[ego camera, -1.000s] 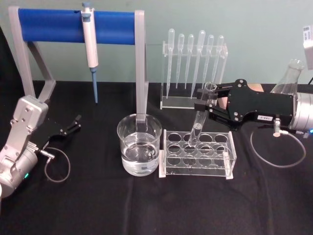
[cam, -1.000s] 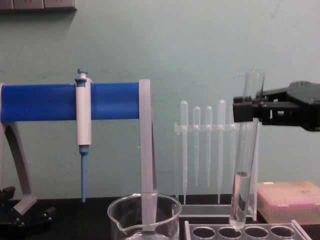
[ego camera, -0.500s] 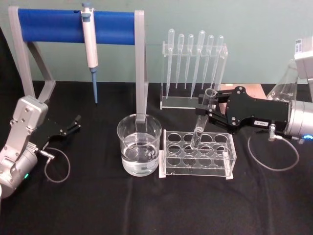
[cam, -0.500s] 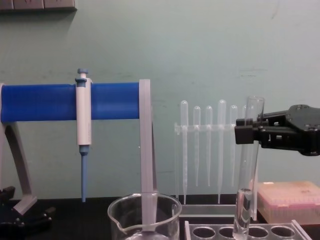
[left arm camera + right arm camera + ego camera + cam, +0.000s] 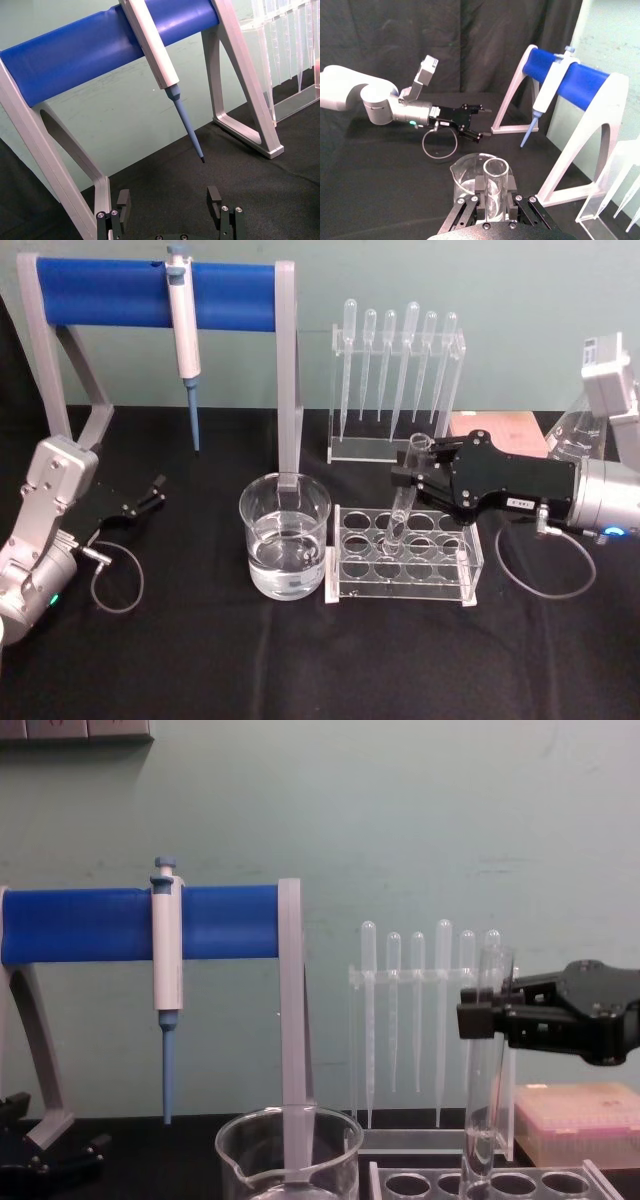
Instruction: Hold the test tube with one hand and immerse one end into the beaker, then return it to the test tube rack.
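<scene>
My right gripper (image 5: 412, 480) pinches the test tube (image 5: 404, 502), partway into the rack (image 5: 402, 553). Opening off-vertical could tip it. Left gripper (image 5: 170, 200) is spread, parked.

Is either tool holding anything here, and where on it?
The right tool clamps the test tube just below its open rim, its bottom down in the rack. The left tool is open and holds nothing.

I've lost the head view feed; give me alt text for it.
The right gripper holds the test tube upright, its lower end down in a hole of the clear rack. The water-filled beaker stands left of the rack, and the left gripper rests open at far left.
</scene>
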`<state>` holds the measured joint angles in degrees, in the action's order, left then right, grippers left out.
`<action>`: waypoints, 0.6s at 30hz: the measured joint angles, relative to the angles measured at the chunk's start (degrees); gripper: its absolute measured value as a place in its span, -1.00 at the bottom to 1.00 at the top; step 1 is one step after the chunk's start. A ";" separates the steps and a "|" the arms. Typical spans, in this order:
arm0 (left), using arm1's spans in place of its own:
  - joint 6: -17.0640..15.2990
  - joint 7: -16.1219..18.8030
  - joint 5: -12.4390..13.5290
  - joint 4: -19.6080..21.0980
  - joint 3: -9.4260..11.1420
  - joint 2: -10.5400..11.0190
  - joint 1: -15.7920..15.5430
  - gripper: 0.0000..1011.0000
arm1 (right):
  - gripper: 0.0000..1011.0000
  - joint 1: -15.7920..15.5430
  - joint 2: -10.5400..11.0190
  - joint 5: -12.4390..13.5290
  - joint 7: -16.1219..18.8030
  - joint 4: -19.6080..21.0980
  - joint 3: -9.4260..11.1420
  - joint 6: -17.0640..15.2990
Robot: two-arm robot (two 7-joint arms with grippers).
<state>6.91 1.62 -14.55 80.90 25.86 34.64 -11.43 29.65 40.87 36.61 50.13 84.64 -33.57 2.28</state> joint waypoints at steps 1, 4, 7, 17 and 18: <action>0.00 0.00 0.00 0.00 0.00 0.00 0.00 0.98 | -0.53 -0.04 -0.09 -0.12 0.00 -0.16 -0.04 0.00; 0.00 0.00 0.00 0.00 0.00 0.00 0.00 0.98 | -0.53 -0.18 -0.43 -0.54 -0.02 -0.74 -0.23 -0.01; 0.00 0.00 0.00 0.00 0.00 0.00 0.00 0.98 | -0.53 -0.28 -0.82 -0.83 -0.03 -1.41 -0.37 -0.03; 0.00 0.00 0.01 0.00 0.00 0.00 0.00 0.98 | -0.53 -0.69 -2.14 -1.35 -0.22 -3.41 -0.39 0.30; 0.00 0.00 0.00 0.00 0.00 0.00 0.00 0.98 | -0.53 -0.75 -2.23 -1.36 -0.24 -3.54 -0.39 0.31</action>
<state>6.91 1.62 -14.55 80.90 25.86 34.64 -11.43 28.91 38.64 35.24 49.88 81.10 -33.96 2.59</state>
